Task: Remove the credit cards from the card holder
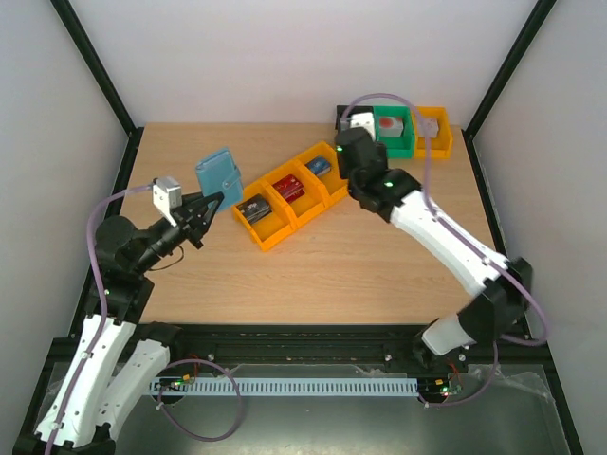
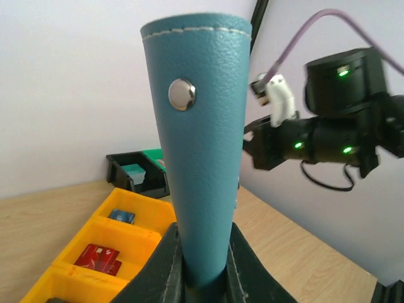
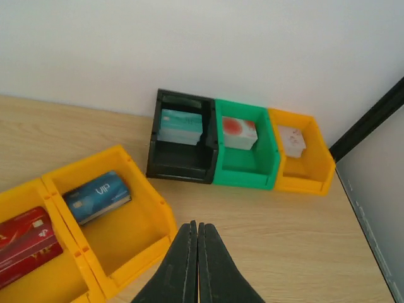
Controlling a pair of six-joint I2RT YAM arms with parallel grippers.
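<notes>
My left gripper (image 2: pixel 203 228) is shut on the lower end of the teal card holder (image 2: pixel 202 126), which stands upright, folded, with its snap stud facing the camera. From above, the card holder (image 1: pixel 219 174) hangs over the table left of a yellow three-part bin (image 1: pixel 268 235). Stacks of cards lie in that bin: a dark one (image 1: pixel 253 209), a red one (image 1: pixel 289 189) and a blue one (image 1: pixel 319 167). My right gripper (image 3: pixel 197 225) is shut on nothing, above the table just right of the blue stack (image 3: pixel 98 196).
At the back right stand a black bin (image 3: pixel 182 167) with teal cards, a green bin (image 3: pixel 246 172) and a small yellow bin (image 3: pixel 303 175). The right arm (image 1: pixel 417 213) reaches diagonally across the right half of the table.
</notes>
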